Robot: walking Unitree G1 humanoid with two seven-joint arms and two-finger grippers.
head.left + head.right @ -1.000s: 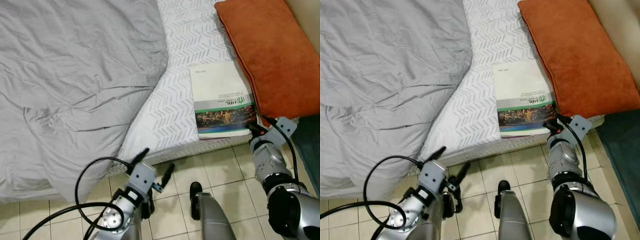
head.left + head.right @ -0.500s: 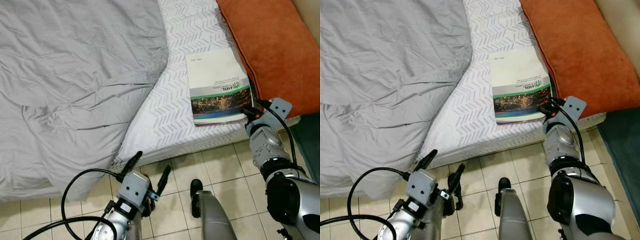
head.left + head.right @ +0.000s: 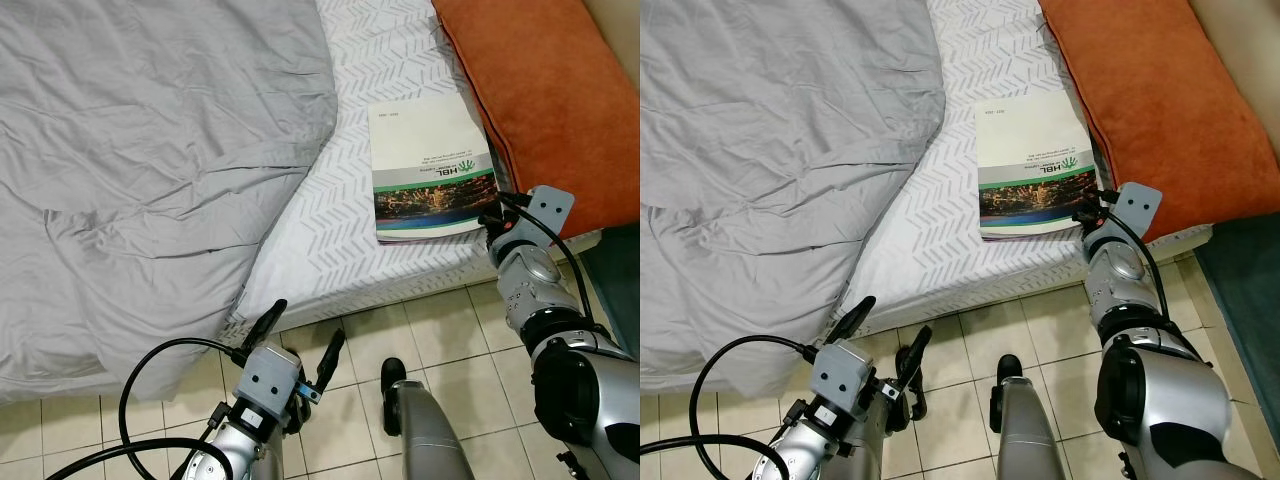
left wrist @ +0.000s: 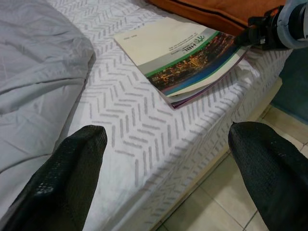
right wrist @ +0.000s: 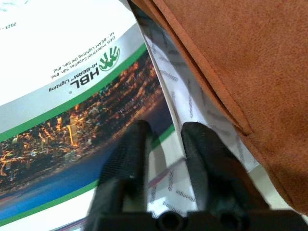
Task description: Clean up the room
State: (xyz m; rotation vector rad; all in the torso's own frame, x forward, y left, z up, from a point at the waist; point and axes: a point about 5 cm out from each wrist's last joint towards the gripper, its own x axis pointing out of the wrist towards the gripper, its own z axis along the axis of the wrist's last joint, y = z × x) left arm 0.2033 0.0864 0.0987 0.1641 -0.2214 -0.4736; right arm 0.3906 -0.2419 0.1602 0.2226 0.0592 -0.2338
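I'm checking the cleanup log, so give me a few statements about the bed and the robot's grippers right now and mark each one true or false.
1. The catalogue lies on the patterned sheet beside the orange pillow. True.
2. The right gripper is at the catalogue's corner nearest the pillow. True.
3. The left gripper rests on the grey duvet. False: it hangs over the tiled floor below the bed's edge, fingers wide apart.
4. The catalogue is on the floor. False: it is on the bed.
5. The duvet covers the catalogue. False: the duvet lies to the robot's left of it, apart from it.
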